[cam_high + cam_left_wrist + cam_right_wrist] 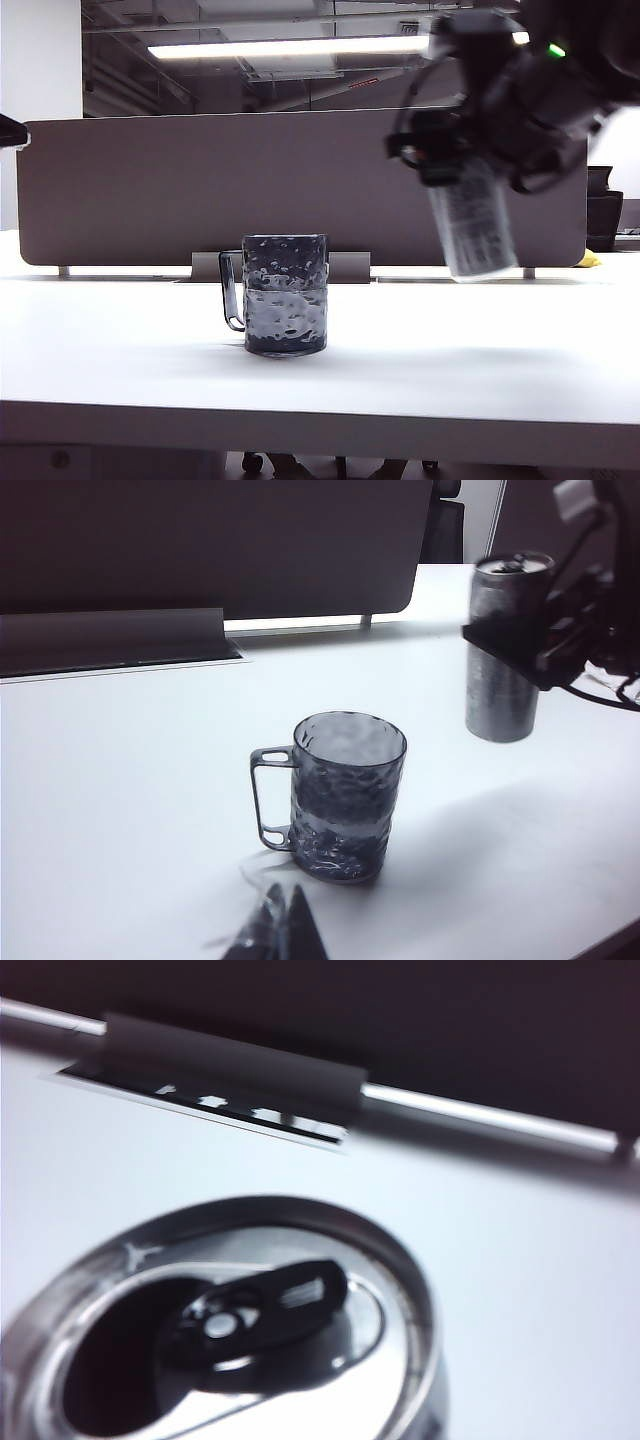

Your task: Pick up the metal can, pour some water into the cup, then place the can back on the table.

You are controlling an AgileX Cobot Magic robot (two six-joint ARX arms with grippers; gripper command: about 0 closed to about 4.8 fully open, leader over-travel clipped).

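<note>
Right pincer (455, 170) holds metal can (472, 230) aloft beside cup (285, 295); left pincer (275, 930) state unclear.

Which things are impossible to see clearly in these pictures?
- Right claw on the can: fingers blurred in the exterior view, out of frame in the right wrist view.
- Can's printed text: motion blur, exterior view.
- Left claw: only dark tips, cut off by the left wrist view's edge.
- Can's contents: hidden inside.

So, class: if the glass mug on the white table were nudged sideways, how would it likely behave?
The mug would probably slide rather than tip: it looks squat with a wide base. The water filling about half of it likely adds weight and could slosh. Its glass walls suggest it is fragile. The right tool holds the can clear of it.
</note>
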